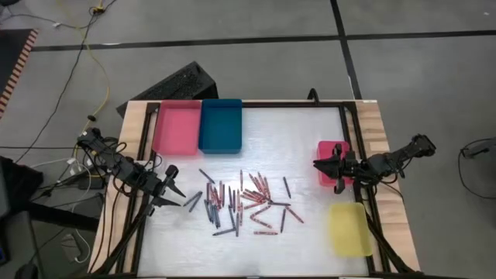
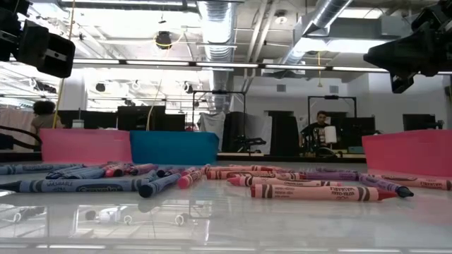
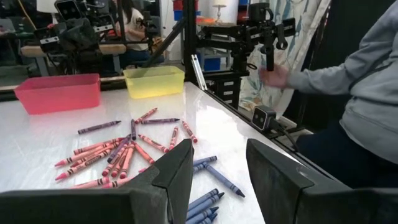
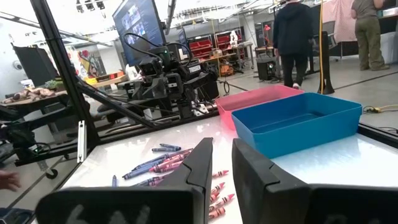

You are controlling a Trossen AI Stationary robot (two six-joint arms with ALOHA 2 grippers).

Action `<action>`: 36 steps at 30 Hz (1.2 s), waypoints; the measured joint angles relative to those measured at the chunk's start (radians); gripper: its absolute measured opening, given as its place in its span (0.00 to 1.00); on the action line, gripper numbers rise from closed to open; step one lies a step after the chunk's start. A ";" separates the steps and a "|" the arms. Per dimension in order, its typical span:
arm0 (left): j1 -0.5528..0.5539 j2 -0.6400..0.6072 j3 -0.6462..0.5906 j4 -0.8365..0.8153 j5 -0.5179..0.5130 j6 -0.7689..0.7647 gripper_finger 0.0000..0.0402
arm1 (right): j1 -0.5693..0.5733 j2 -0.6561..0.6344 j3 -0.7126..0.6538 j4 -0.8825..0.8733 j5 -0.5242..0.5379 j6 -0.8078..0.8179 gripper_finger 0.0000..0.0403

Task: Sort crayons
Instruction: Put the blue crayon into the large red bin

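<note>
High view: my left gripper (image 1: 177, 195) hangs with fingers parted and empty at the left edge of the table (image 1: 302, 124), tips just beside the nearest blue crayons (image 1: 246, 203). The crayons lie scattered mid-table, blue ones to the left, red and pink to the right. My right gripper (image 1: 322, 165), fingers slightly apart and empty, sits over the red tray (image 1: 328, 147). Beyond them stand a pink tray (image 1: 177, 128) and blue tray (image 1: 221, 125); a yellow tray (image 1: 348, 228) sits at the near right.

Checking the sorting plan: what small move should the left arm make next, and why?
Probably lower the open left gripper onto the nearest blue crayon; it hovers empty beside the crayons, all still loose on the table.
</note>
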 joint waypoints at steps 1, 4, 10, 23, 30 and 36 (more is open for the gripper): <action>0.000 0.000 0.000 0.000 0.000 0.000 0.35 | 0.000 0.000 0.000 0.000 0.000 0.000 0.18; 0.000 0.000 0.000 0.000 0.000 0.000 0.35 | 0.000 0.000 0.000 0.000 0.000 0.000 0.18; 0.000 0.000 0.000 0.011 -0.025 0.088 0.35 | -0.021 0.000 0.000 0.091 0.047 -0.155 0.18; 0.000 0.000 0.000 0.006 -0.034 0.072 0.35 | -0.053 0.000 0.000 0.106 0.052 0.015 0.18; 0.000 0.000 0.000 0.013 -0.034 0.071 0.35 | -0.091 0.000 0.000 0.227 0.083 0.224 0.18; 0.000 0.000 0.000 0.014 -0.035 -0.067 0.35 | -0.159 0.000 0.000 0.338 0.118 0.116 0.18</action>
